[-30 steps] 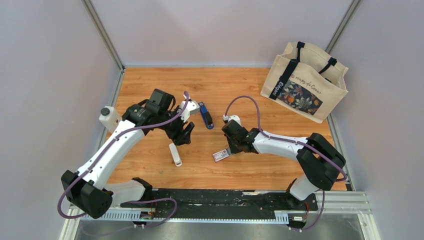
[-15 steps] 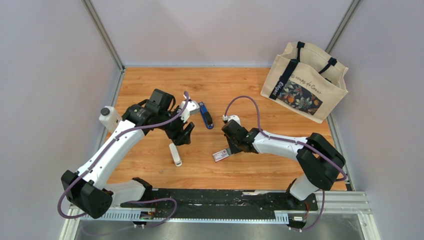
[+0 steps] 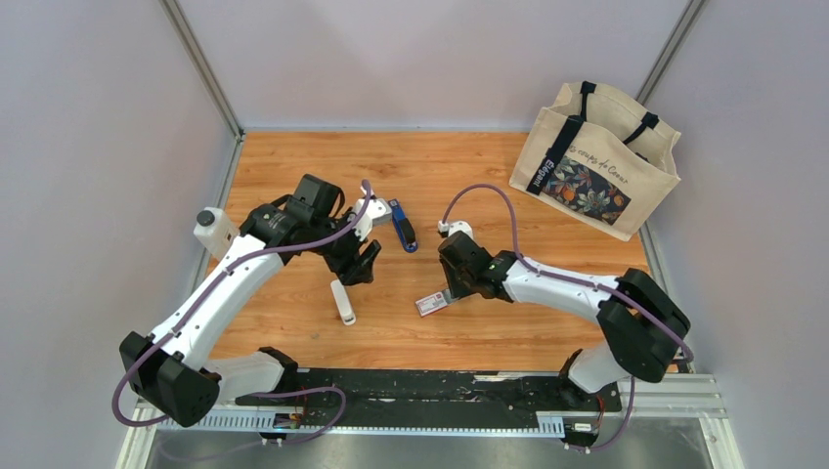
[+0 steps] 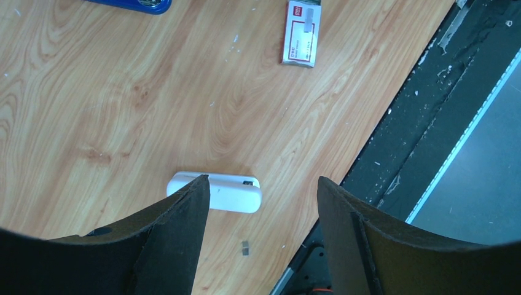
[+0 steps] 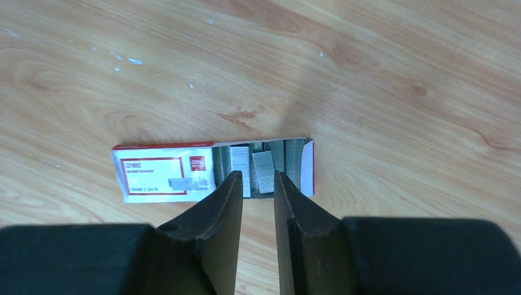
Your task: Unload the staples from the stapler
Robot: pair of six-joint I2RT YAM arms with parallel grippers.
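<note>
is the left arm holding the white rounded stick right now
No, in the left wrist view the left jaws stand wide apart and the white rounded stick lies flat on the wooden table below them.

Where I can squeeze through
Far-edge middle is wide open; tote bag [image 3: 596, 156] hogs the far right corner, white stick [image 3: 342, 301] and staple box [image 3: 431, 304] clutter the near-edge middle, stapler [image 3: 402, 225] lies around centre.

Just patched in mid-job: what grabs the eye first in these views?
The printed tote bag stands in the far right corner. The blue stapler lies between the arms, neither tool on it. The right tool hovers, barely open, over an open staple box; the left tool gapes above a white stick.
</note>
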